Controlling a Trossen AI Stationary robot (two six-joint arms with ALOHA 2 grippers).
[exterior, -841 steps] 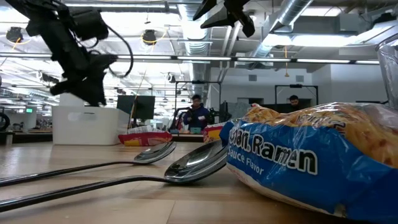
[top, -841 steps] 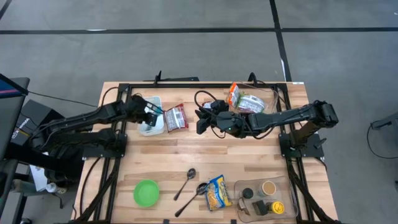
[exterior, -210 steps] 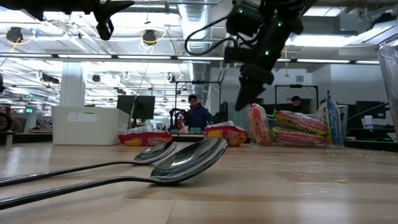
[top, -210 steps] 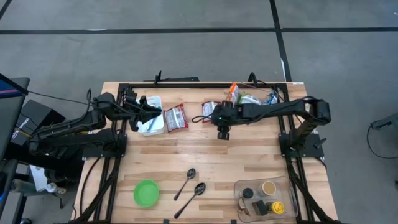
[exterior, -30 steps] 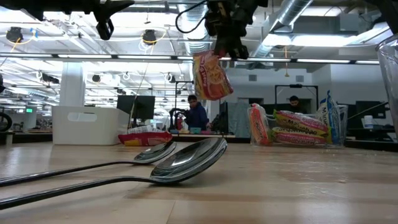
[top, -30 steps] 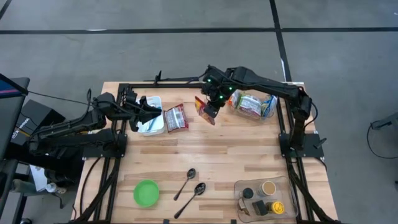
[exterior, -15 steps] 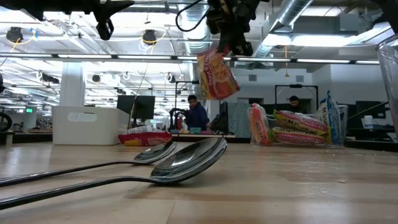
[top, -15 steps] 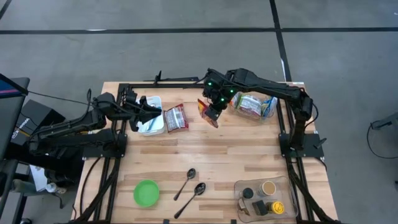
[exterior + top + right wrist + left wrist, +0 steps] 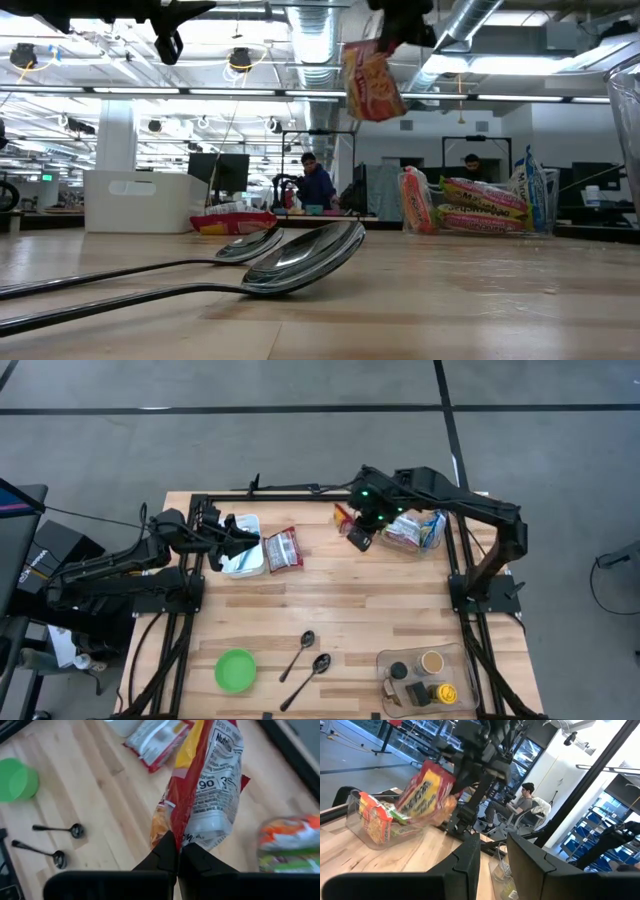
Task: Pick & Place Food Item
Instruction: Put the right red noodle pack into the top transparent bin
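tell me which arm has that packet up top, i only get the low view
observer: The right tool. Its wrist view shows it shut on one edge of the packet.
operator: where is it over the table
observer: From above, it hangs at the far side, beside the clear bin of packets and not over it.
operator: and the left arm
observer: The left tool sits above the white tub at the far left, fingers apart with nothing between them.
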